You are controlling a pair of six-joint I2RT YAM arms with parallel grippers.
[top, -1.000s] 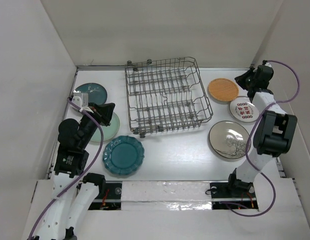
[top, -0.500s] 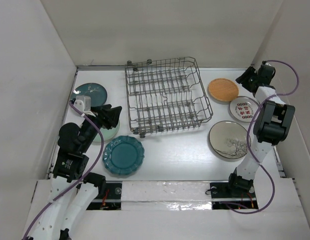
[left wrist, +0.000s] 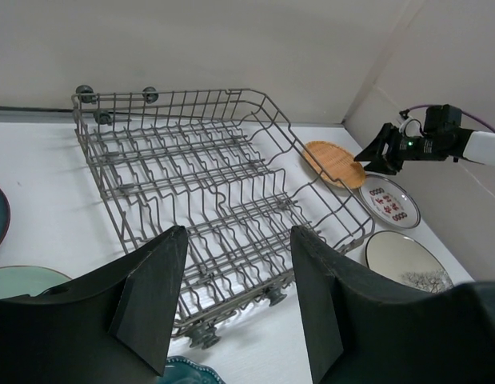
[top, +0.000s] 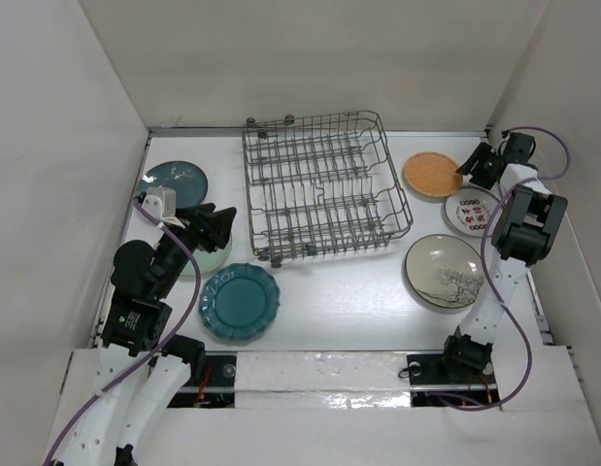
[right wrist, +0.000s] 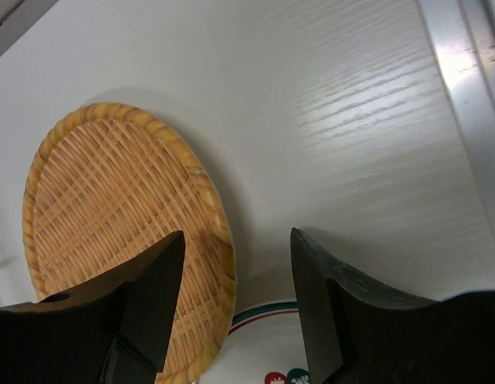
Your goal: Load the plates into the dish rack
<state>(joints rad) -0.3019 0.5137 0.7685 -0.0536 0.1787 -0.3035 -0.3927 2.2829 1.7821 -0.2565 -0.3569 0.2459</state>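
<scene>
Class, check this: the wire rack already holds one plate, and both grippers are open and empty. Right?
Not quite. The dish rack holds no plate; the top external view shows it empty, with all six plates lying on the table. The left gripper and right gripper are indeed open and empty.

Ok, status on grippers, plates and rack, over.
Left gripper open, empty. Right gripper open, over rim of the orange-brown plate. Dish rack empty; no plate loaded yet. Nothing between that plate and rack.
</scene>
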